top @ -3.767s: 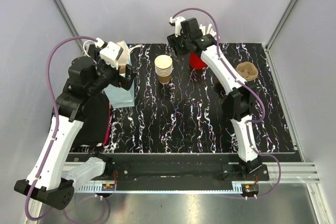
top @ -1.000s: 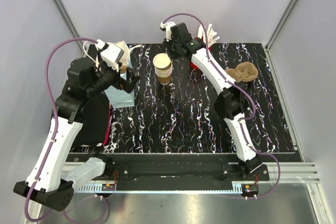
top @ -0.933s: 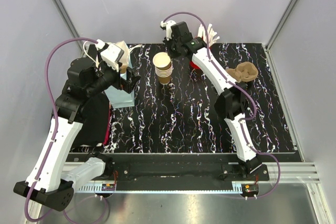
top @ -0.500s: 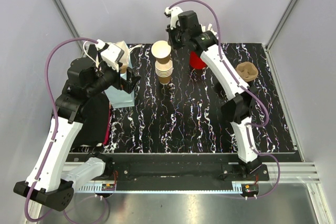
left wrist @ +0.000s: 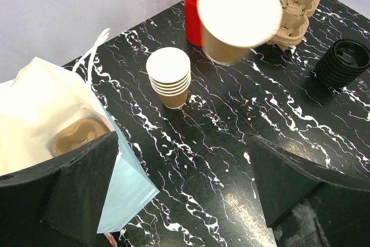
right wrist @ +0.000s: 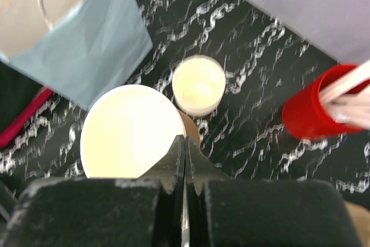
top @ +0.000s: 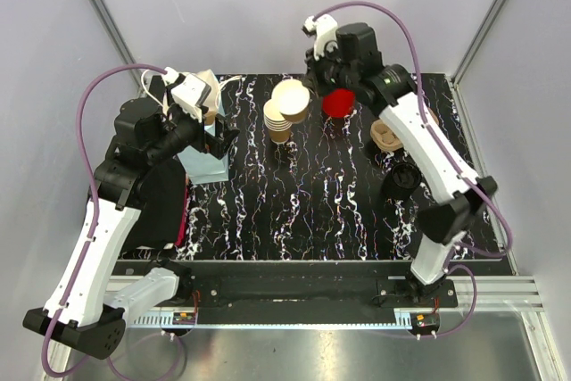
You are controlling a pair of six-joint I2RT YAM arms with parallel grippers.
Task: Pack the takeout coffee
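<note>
The right gripper (right wrist: 185, 143), fingers pinched shut on its rim, holds the paper cup (right wrist: 130, 131) aloft over the black marbled table (top: 312, 194), with grey walls (top: 268, 6) behind.

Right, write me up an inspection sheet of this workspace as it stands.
Surface: black marbled table; no spills seen.
Job's things: cup lifted off the table near the stack, apparently tilted, no lid on it; black lids stacked at right.
Clutter: red cup of white sticks; pulp carriers; blue bag standing open, a carrier inside.
Grippers: right gripper shut on the cup's rim; left gripper open beside the bag.
Cables: purple cables loop along both arms, clear of the things.
Surroundings: grey walls, metal posts; nothing else seen.
</note>
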